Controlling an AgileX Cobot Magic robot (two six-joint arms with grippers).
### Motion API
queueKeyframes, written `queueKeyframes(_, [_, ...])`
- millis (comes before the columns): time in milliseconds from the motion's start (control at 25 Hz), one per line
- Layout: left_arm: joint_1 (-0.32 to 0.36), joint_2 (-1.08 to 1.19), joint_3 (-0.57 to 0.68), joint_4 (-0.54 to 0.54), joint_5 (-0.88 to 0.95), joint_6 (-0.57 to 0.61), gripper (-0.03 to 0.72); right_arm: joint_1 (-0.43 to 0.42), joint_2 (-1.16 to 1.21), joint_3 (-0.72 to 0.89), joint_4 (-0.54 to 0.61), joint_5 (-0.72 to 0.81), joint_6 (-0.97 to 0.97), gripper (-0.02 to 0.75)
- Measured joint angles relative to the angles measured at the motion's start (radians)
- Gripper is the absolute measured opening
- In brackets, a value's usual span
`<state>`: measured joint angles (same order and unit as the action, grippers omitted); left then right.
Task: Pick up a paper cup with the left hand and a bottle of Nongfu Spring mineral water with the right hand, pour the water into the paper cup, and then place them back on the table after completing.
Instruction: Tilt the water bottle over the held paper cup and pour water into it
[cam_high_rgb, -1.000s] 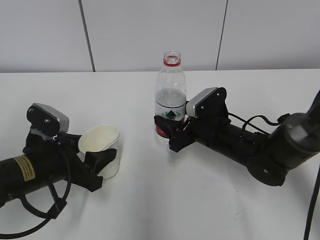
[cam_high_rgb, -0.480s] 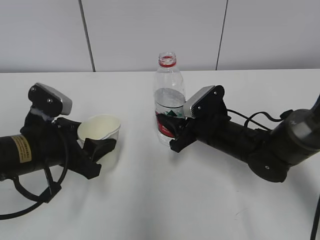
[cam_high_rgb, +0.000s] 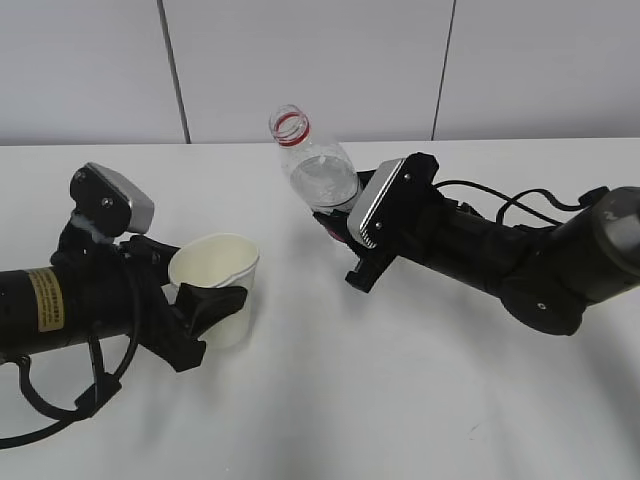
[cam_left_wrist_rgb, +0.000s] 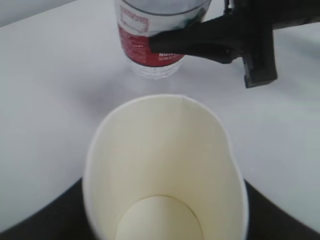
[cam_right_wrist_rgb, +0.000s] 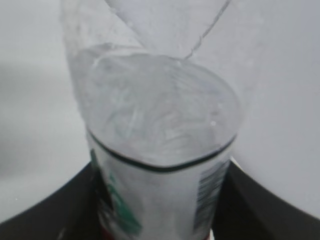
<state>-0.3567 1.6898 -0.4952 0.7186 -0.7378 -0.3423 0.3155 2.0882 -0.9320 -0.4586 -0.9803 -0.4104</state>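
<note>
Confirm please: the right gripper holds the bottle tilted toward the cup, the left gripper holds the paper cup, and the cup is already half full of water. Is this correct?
Not quite. The paper cup is empty: the left wrist view shows its dry bottom. The rest stands: the right gripper holds the bottle tilted toward the cup, and the left gripper holds the cup.

The white paper cup (cam_high_rgb: 217, 288), cream inside, is empty and open-mouthed, gripped high on its wall by the black left hand (cam_high_rgb: 205, 310) and carried just clear of the plain white counter (cam_high_rgb: 330, 400). At about two o'clock from it, the clear plastic mineral-water bottle (cam_high_rgb: 318, 180) with a red neck ring and red-and-green label is uncapped and tilted, its mouth leaning toward ten o'clock. The black right hand (cam_high_rgb: 345, 245) clamps its lower body. Clear colourless water (cam_right_wrist_rgb: 157, 122) fills roughly its lower half.
</note>
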Motion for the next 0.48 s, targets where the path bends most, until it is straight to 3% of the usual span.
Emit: queueKeyframes(480, [0.000, 0.000, 0.000, 0.054, -0.079, -0.014, 0.419, 0.000, 0.000, -0.064, -0.052, 0.006, -0.349, 0.393])
